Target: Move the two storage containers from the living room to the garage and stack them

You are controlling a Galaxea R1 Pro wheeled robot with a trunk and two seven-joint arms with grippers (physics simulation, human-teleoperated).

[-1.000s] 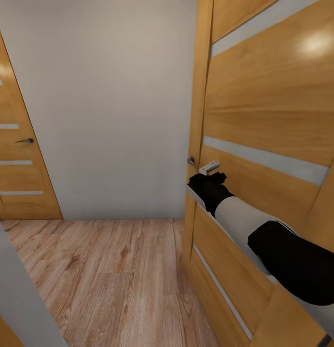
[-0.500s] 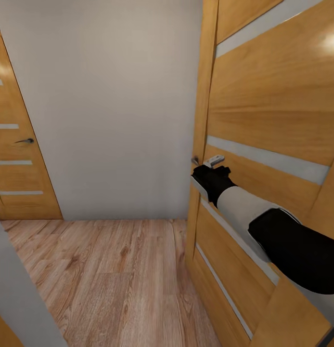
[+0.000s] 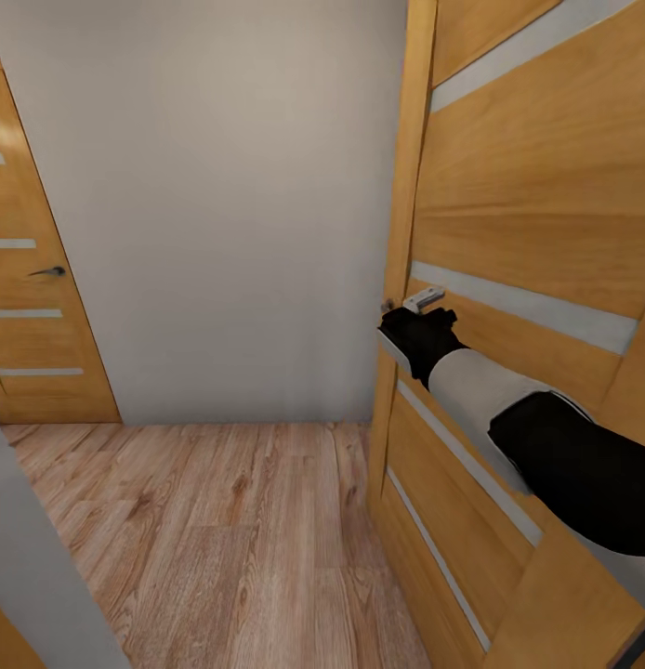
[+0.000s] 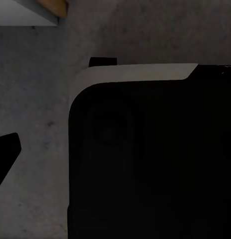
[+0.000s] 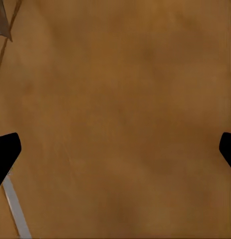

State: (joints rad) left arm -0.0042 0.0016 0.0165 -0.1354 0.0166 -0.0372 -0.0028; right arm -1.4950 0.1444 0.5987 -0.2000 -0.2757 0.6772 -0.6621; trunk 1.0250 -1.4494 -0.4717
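Place: a hallway with a light wood-plank floor [image 3: 220, 539] and a plain pale wall [image 3: 220, 204] at the far side.
Near door: a honey-coloured wooden door [image 3: 536, 214] with pale horizontal strips stands close on the right, its edge turned toward the hall.
Handle: a small silver lever handle [image 3: 423, 299] sits on that door, near its edge.
Right arm: the black and white right arm [image 3: 508, 418] reaches forward from the lower right to the door, its black wrist just below the handle.
Right gripper: in the right wrist view the right gripper [image 5: 115, 149] faces the bare door panel with its two dark fingertips [image 5: 5, 152] spread wide, nothing between them.
Left gripper: the left wrist view looks down on mottled grey concrete [image 4: 35, 114] and a large black body with a pale rim [image 4: 145, 159]; one dark fingertip [image 4: 4, 149] shows at the edge, and I cannot tell how the claw stands.
Far door: a second matching door [image 3: 34, 279], shut, with a dark handle [image 3: 49, 271], stands at the far left.
Writing: no lettering that I can read.
Containers: no orange-red trays where I stand looking.
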